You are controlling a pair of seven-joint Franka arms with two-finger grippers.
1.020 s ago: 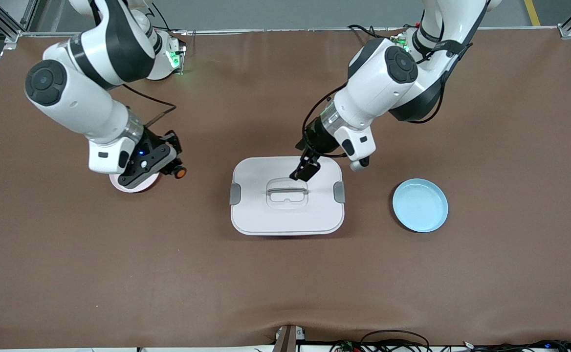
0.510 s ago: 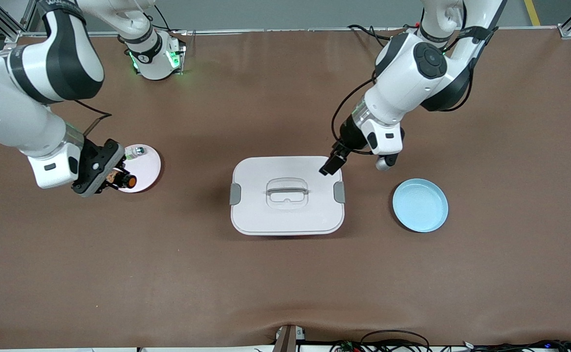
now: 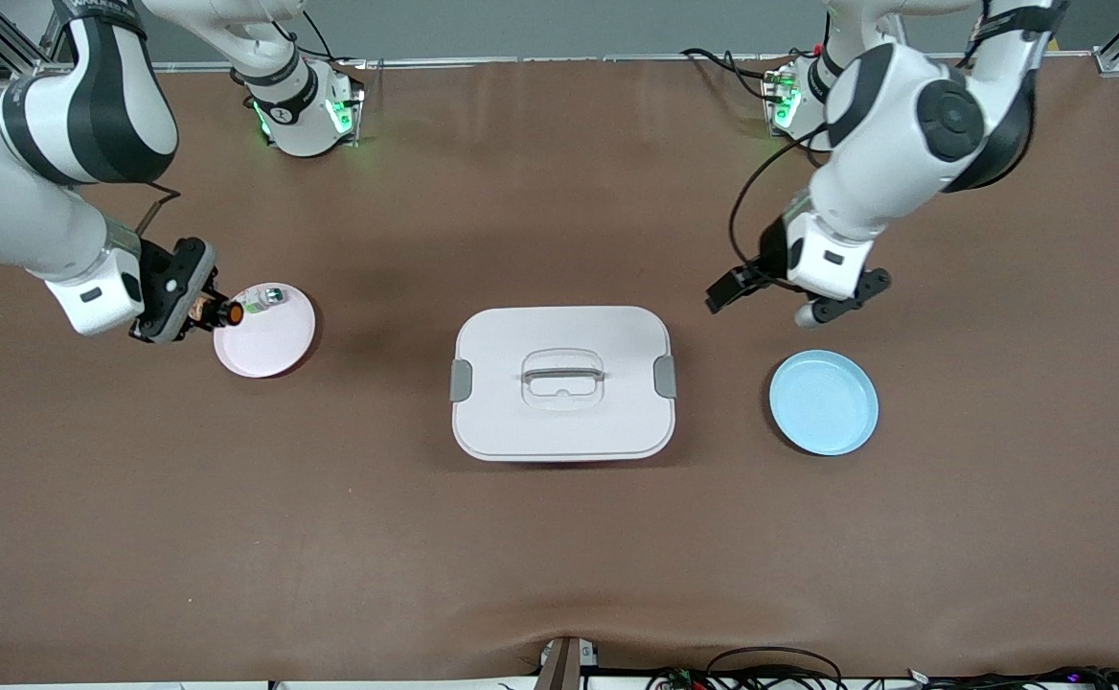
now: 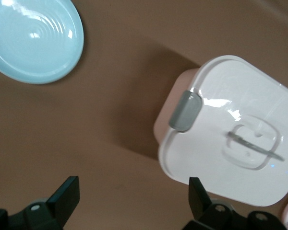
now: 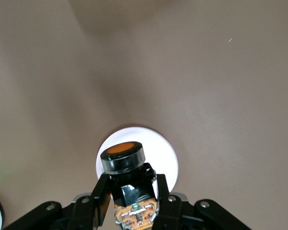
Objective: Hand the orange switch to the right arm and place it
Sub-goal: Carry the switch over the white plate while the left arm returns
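The orange switch is a small black cylinder with a round orange face. My right gripper is shut on it and holds it in the air at the rim of the pink plate. In the right wrist view the switch sits between the black fingers with the plate below it. My left gripper is open and empty, in the air over bare table between the white box and the blue plate. The left wrist view shows its fingers wide apart.
A small clear-and-green silvery switch lies on the pink plate. The white lidded box with a handle stands mid-table, and it also shows in the left wrist view. The blue plate lies toward the left arm's end of the table.
My right gripper has carried the orange switch toward the right arm's end, to the pink plate's rim. My left gripper has drawn back from over the white box toward the blue plate.
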